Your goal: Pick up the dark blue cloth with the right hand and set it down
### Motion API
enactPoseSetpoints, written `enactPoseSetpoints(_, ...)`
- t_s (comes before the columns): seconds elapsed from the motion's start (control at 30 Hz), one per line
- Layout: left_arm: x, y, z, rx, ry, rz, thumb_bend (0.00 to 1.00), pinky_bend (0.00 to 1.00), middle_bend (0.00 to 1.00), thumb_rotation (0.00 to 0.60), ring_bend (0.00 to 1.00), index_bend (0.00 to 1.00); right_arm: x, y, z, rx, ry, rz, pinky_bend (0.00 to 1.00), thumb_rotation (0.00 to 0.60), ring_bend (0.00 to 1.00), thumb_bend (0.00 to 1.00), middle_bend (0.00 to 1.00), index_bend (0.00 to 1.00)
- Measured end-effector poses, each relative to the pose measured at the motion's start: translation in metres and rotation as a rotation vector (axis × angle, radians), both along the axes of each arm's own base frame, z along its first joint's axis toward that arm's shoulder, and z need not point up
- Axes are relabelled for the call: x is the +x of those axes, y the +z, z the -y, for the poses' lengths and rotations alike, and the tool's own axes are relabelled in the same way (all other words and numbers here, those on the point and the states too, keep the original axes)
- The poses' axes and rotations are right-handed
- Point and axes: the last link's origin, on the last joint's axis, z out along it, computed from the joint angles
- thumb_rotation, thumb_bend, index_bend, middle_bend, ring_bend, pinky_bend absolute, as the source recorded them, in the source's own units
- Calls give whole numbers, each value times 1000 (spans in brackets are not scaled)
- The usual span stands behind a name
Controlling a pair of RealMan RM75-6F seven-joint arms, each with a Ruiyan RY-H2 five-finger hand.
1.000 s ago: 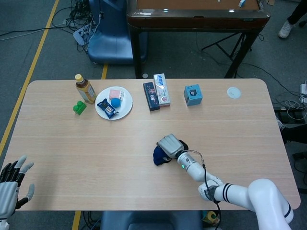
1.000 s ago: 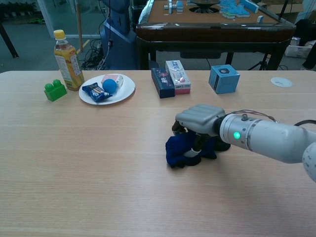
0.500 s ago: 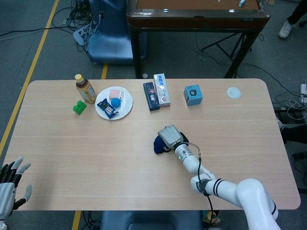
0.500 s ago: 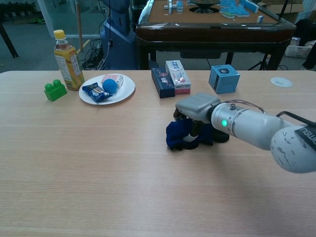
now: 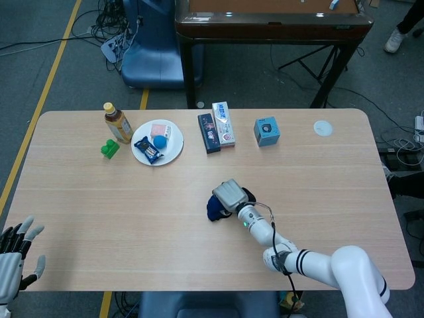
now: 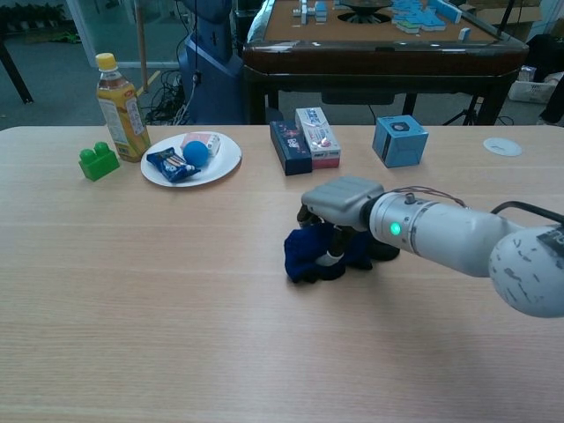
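The dark blue cloth [image 6: 304,255] is a bunched lump near the table's middle; in the head view only its left part [image 5: 213,208] shows. My right hand [image 6: 339,207] sits over it palm down, grey back up, its fingers curled into the cloth and gripping it [image 5: 230,194]. The cloth looks just at the tabletop; whether it touches I cannot tell. My left hand [image 5: 14,255] hangs off the table's front left corner, fingers spread, holding nothing.
A white plate [image 6: 224,165] with snack items, a green block [image 6: 98,162] and a tea bottle [image 6: 119,108] stand at the back left. Two flat boxes [image 6: 305,138] and a blue cube box [image 6: 399,140] line the back middle. A white disc [image 6: 502,146] lies back right.
My right hand has carried the cloth away from the front edge and then to the left. The left hand has barely moved.
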Motion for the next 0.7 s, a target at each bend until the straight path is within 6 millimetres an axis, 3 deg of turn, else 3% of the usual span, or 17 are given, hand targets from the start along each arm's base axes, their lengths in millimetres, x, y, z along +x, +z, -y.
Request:
enactPoseSetpoints(0.17, 1, -1, -1, -5, -6, 0, 436, 0, 1, 600, 48, 171, 2, 4, -18, 63, 30, 21, 485, 600, 424, 509, 468, 679)
enactPoseSetpoints(0.37, 3, -3, -3, -12, -17, 2, 436, 0, 1, 600, 48, 171, -3, 22, -41, 119, 61, 42, 486, 600, 424, 506, 473, 679)
enactPoseSetpoints(0.6, 5, -3, -4, -11, -26, 3, 436, 0, 1, 600, 48, 171, -20, 67, -57, 89, 101, 90, 486, 600, 424, 497, 460, 673)
enactPoseSetpoints(0.7, 6, -2, -4, -9, -29, 3, 436, 0, 1, 600, 48, 171, -25, 84, -62, 66, 111, 133, 486, 600, 408, 484, 433, 621)
